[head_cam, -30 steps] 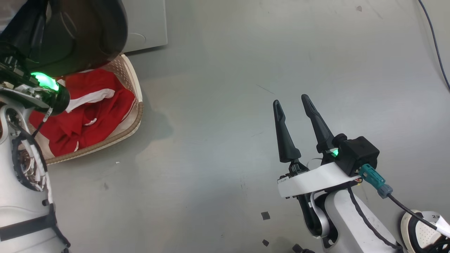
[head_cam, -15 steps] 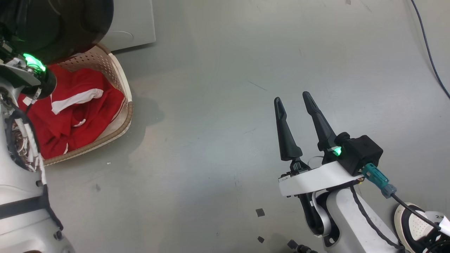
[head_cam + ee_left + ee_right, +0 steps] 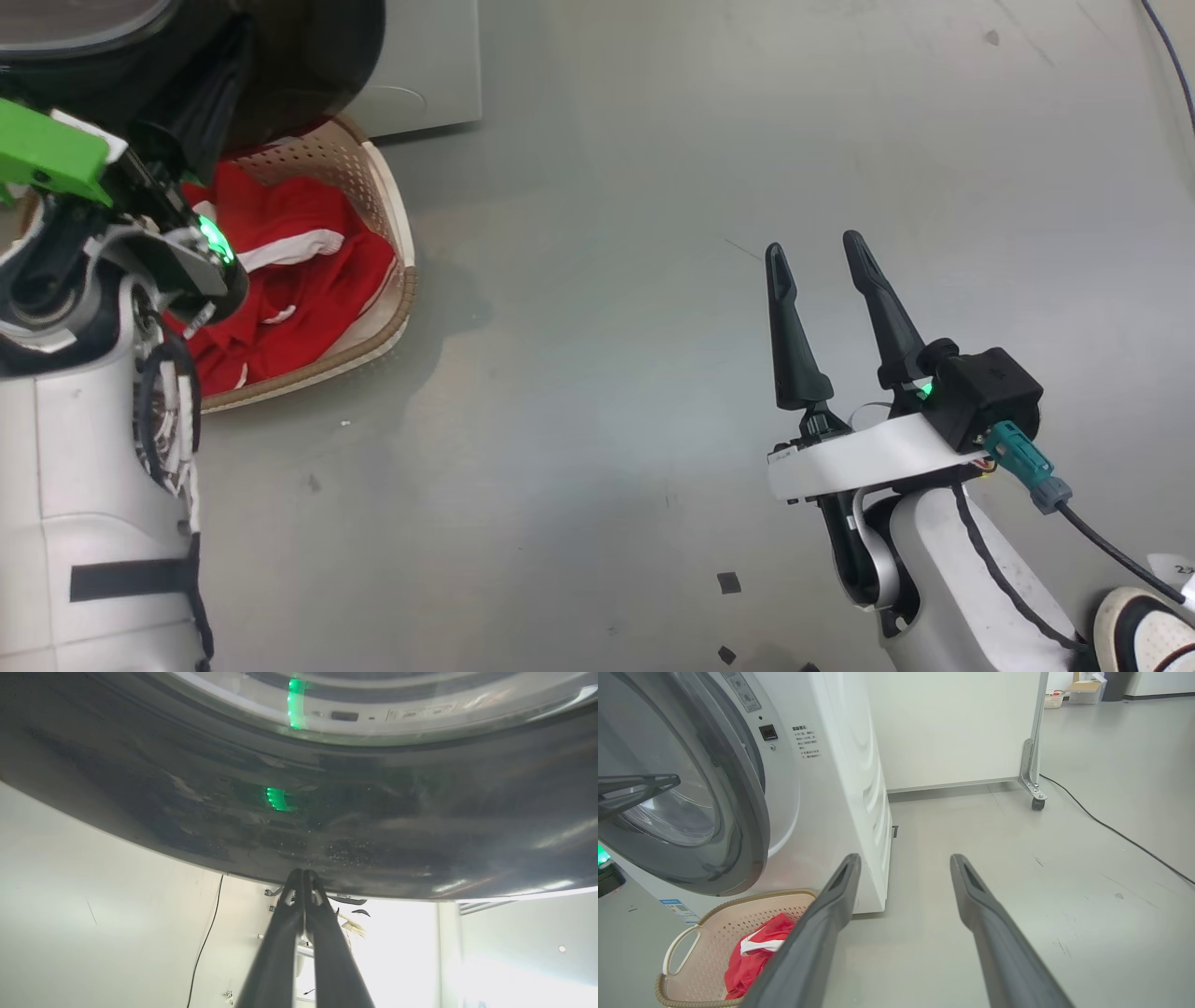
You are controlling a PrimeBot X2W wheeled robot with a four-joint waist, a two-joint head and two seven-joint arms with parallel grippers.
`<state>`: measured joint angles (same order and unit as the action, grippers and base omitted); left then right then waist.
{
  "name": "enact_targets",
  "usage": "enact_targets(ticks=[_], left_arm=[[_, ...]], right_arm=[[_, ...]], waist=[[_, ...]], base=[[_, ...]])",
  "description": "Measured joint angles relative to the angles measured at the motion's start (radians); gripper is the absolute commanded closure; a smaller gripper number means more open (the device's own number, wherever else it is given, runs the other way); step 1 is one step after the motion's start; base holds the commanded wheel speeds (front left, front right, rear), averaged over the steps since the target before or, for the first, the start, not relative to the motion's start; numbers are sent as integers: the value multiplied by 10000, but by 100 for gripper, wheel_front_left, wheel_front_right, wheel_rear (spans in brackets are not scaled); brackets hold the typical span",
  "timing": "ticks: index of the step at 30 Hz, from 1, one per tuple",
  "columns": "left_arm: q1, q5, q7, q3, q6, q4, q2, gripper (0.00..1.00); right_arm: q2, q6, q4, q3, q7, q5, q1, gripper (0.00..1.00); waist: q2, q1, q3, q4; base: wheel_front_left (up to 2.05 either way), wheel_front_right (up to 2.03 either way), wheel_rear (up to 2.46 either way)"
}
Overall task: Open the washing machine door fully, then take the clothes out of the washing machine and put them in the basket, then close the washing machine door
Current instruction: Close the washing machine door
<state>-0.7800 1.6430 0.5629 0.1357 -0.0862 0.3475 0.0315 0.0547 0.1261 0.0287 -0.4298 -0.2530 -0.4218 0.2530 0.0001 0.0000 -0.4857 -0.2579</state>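
The washing machine (image 3: 840,788) stands white at the left of the right wrist view. Its door (image 3: 747,826), with a dark rim and a glass bowl, is swung close to the machine's front; I cannot tell whether it is latched. My left gripper (image 3: 303,872) is shut and empty, its tips touching the door's glossy black rim (image 3: 327,826). It also shows against the glass (image 3: 675,780). The basket (image 3: 392,308) sits on the floor below the door (image 3: 308,56) and holds the red clothes (image 3: 308,280). My right gripper (image 3: 814,245) hangs open over bare floor, well right of the basket (image 3: 682,947).
The washing machine's lower front is behind the basket. A white partition on a castor (image 3: 1031,798) and a black cable (image 3: 1111,830) are to the right of the machine. A person's white shoe (image 3: 1148,625) is at the lower right. Bits of dark tape (image 3: 728,583) dot the floor.
The head camera has shifted, so the whole picture has slid. My left arm has lowered a little and turned toward the door, and its green part now shows. The right gripper stays open in the same pose.
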Motion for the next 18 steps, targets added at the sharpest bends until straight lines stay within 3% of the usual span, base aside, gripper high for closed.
enact_targets(ticks=[12,18], left_arm=[[1717,199,704,-506,932,337,-65,100],[2516,-489,738,-1001,1770,232,-4,100]], right_arm=[[8,-123,959,127,0,525,56,0],[15,-328,1327,426,0,562,37,0]], waist=[[0,0,855,1346],[0,0,1439,2113]], base=[[0,0,0],[0,0,0]])
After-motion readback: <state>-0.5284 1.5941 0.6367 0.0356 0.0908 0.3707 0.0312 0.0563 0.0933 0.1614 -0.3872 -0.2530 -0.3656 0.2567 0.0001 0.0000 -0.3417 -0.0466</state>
